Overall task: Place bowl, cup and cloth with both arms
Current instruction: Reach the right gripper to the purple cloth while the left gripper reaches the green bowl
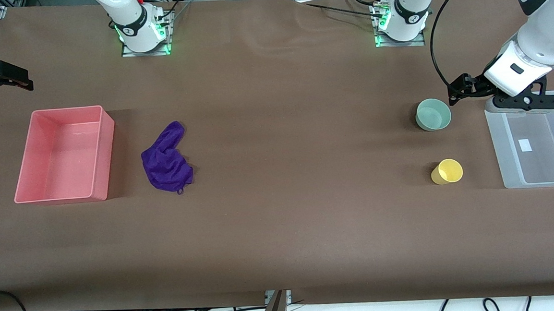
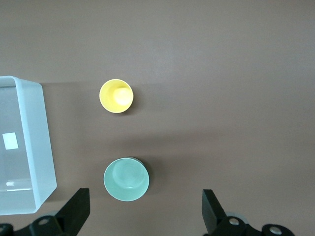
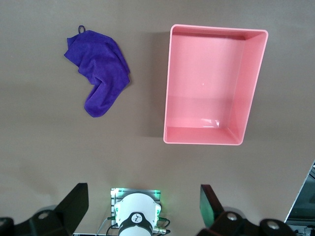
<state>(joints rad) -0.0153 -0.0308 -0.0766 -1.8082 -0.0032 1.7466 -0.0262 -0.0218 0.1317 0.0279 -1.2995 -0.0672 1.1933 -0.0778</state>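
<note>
Hanging high over the tabletop (image 1: 281,222) with its fingers (image 2: 76,209) spread wide and nothing between them, the left tool (image 2: 145,216) sits above the ground between the bowl (image 1: 433,114) and the clear bin (image 1: 538,139). Almost directly under that tool stands the bowl, upright and mouth up; past it, a little farther out from the tool, stands the cup (image 1: 447,171), also upright, and the clear bin lies just beside both. Neither vessel touches the other or the bin.

The right tool (image 3: 142,216) is likewise released, fingers (image 3: 74,204) apart and empty, held aloft at the right arm's end of the tabletop. Below and outward from it lies the pink bin (image 1: 63,156), empty, and past that the cloth (image 1: 165,160), crumpled flat, near the bin but apart from it.

Judging by looks, bowl and cup are light, stiff plastic with smooth walls that may slide under a pinch; a finger inside and one outside the rim seems the surest hold, and the cup's taper argues against squeezing its sides. The cloth is soft and limp and will sag and trail, so a pinch straight down on its bunched middle, where the folds stand highest, should gather enough fabric.
</note>
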